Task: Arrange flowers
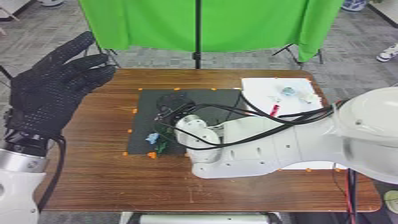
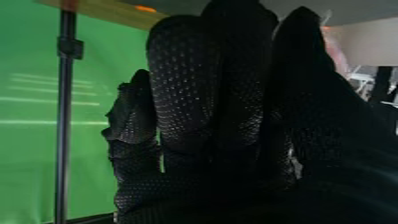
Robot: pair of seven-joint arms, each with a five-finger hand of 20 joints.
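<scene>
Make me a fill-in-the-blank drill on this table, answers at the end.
The cloth hanging behind the wooden table is ____.
The hand above the dark mat is the robot's ____ one.
A red item lies on the ____ sheet.
On the mat, a small green item lies beside a small ____ one.

Missing words: green; right; white; blue

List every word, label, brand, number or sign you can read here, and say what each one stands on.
None: no text can be read.
The dark mat, white sheet and green cloth carry no legible words or numbers.
Any print on the small red thing or the left arm's metal cuff would be too small to read.
</scene>
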